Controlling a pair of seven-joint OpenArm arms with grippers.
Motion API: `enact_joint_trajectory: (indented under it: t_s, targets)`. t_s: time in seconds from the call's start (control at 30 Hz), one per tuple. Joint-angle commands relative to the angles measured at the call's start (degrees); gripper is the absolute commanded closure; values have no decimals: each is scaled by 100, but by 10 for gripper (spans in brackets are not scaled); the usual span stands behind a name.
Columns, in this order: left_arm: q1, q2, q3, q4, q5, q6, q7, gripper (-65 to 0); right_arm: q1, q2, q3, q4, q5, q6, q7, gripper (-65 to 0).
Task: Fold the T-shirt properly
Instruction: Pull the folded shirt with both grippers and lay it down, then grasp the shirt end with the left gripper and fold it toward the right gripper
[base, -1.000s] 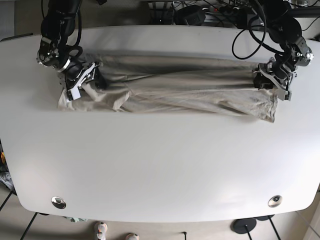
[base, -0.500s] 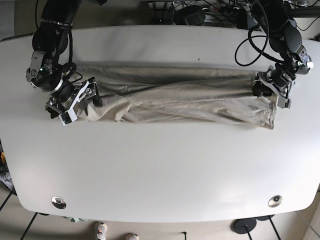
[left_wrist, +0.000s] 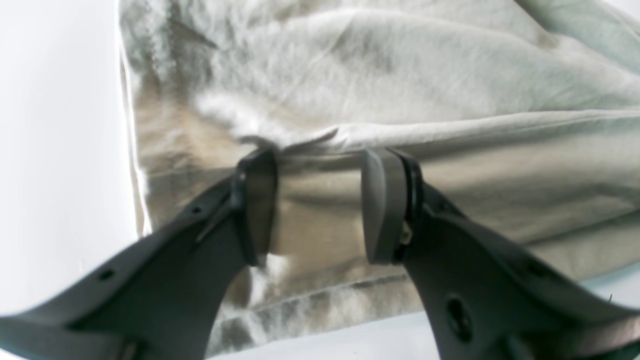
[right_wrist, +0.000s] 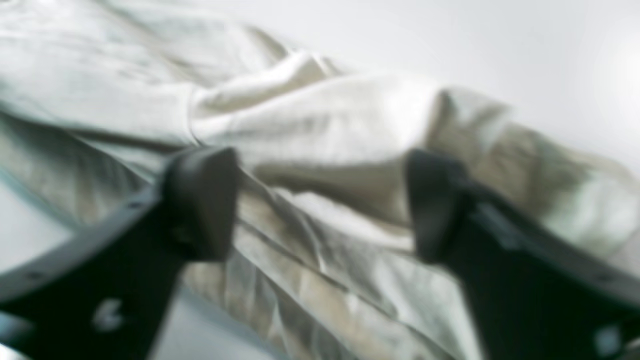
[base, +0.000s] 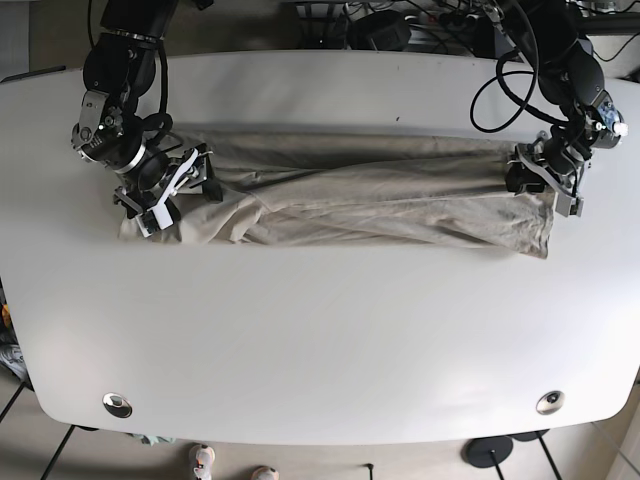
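Inspected: beige T-shirt (base: 380, 195) lying as a long, wrinkled band across the far half of the white table (base: 320, 340), running from 9 o'clock to 3 o'clock.

Left claw (left_wrist: 320, 205) at the 3 o'clock end of the band: jaws spread apart over a ridge of cloth, nothing clamped between them; released. Folded hem visible just beyond the fingertips, layers stacked beneath.

Right claw (right_wrist: 320, 200) at the 9 o'clock end: jaws wide apart above a bunched hump of fabric, released. Wrist view badly blurred; contact with cloth not determinable.

Risks noted, as judgement:
- Uneven pinch at either end, catching only the top layer, likely to peel the band open rather than carry it whole.
- Bunched cloth at the 9 o'clock end, thicker than the 3 o'clock end; fold edges likely to land crooked if lifted without smoothing.
- Ends drawn apart at unequal pace likely to skew the band or drag it toward the far table edge.
- Existing creases along the middle liable to be pressed in by the next fold.

Brands, labels, writing: none legible on shirt, claws or table in any view.
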Motion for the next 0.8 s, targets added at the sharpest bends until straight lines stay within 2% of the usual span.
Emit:
enact_joint_trajectory:
  t_s: [0.03,0.07,0.17,0.23,0.37,0.5,0.57,0.6,0.63,0.7,0.8]
  targets:
    - [6,-74,-17,6,257,62,233,-261,75,65,14,-292,61,8,149,-325]
    - [6,-74,-17,6,257,62,233,-261,75,65,14,-547,61,8,324,-298]
    - [6,-74,-17,6,248,62,233,-261,171,82,5,-1250,61,8,773,-287]
    - [6,-74,-17,6,239,62,233,-261,233,197,-3,-1558,61,8,869,-285]
    - [-3,-74,-17,6,222,62,242,-261,303,223,-3,-1769,61,8,992,-284]
    - [-12,-12,-281,1448,213,62,673,-269,277,232,5,-1558,61,8,966,-284]
    - [-12,111,-333,2002,213,62,796,-329,277,232,-3,-1558,70,8,966,-284]
    - [-12,93,-342,2213,213,62,972,-392,277,214,-3,-1558,70,8,966,-284]
    - [-108,93,-395,2266,213,62,1130,-428,277,214,-3,-1558,87,8,966,-284]
    - [-363,76,-738,2019,231,62,1341,-438,277,214,-3,-1558,79,8,966,-284]
    - [-750,-337,-984,1070,222,62,1446,-438,277,205,-3,-1558,70,8,966,-284]
